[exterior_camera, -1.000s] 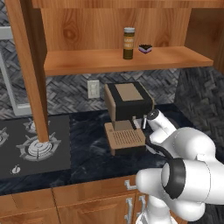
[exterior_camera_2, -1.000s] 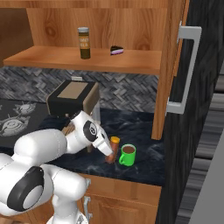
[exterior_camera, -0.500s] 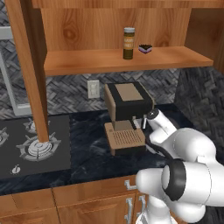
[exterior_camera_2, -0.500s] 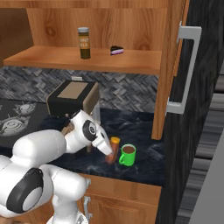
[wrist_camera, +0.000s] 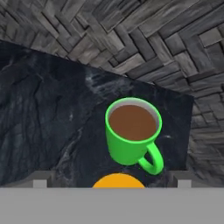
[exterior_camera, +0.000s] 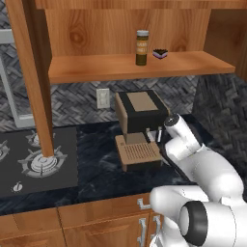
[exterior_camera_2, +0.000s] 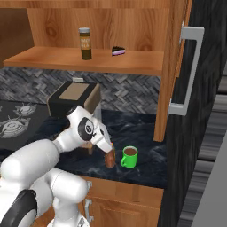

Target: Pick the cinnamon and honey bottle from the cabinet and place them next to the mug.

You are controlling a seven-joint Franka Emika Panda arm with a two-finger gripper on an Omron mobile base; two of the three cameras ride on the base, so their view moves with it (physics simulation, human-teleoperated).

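The robot is leaning low over the dark desk (exterior_camera_2: 142, 128), and the honey bottle (exterior_camera_2: 109, 158) is sitting right under its hand, just beside the green mug (exterior_camera_2: 129, 156). From the hand's own camera I am looking down on the bottle's yellow cap (wrist_camera: 118, 181), tucked between the two finger tips, with the mug just past it. The jaws (exterior_camera_2: 109, 156) are standing on either side of the bottle, but I cannot tell if they are squeezing it or have let go; the arm is hiding too much.

The bottle looks small and light. It is probably smooth and a bit slippery, and it gets thinner toward the top, so the wider lower body is the safer place to hold. The bottom of the bottle seems to be at or very near the desk.

The cinnamon (exterior_camera: 141, 48) is standing upright on the shelf of the cabinet (exterior_camera: 120, 67), near a small slice of cake (exterior_camera: 160, 53) but not touching it. It is a slim, stiff jar with a lid, light too, and tall enough to tip if bumped. Holding it around the middle, from the front, looks best. It is far above the jaws, well apart from them, so that half of the job is not done yet.
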